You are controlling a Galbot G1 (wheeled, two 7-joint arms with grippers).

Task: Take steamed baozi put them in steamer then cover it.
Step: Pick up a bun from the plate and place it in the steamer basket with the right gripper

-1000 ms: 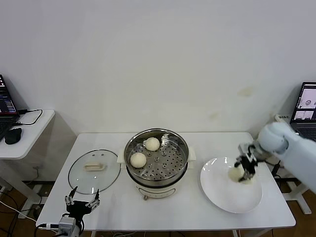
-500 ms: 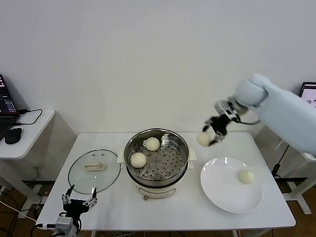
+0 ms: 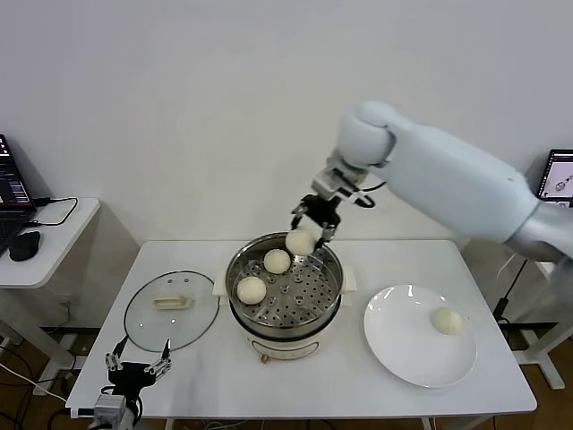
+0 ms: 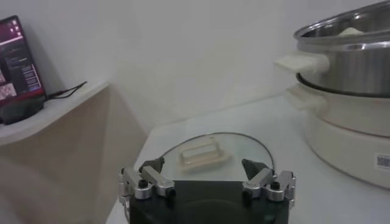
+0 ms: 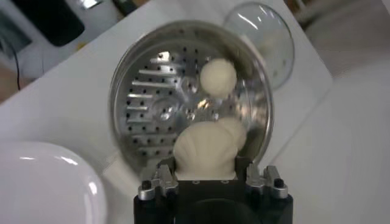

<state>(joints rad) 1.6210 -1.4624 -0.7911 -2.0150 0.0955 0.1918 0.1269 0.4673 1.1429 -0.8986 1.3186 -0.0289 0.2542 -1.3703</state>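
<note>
Now we see the right gripper (image 3: 312, 227) clamped on a baozi (image 3: 300, 242) over the steamer (image 3: 284, 285) rear rim; 2 buns (image 3: 252, 290) on its tray, 1 on the plate (image 3: 419, 335). Left gripper (image 3: 137, 367) spread wide, idle nr the cover (image 3: 171, 310). Steamer label (image 4: 383, 161) unreadable.

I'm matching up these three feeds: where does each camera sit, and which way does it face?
Head: high, facing forward-down at the table; both arms show.
Left wrist: low by the table's edge, facing the cover and steamer; open left claw shows.
Right wrist: above the steamer, facing down; right claw grips a baozi.
All share the steamer.
</note>
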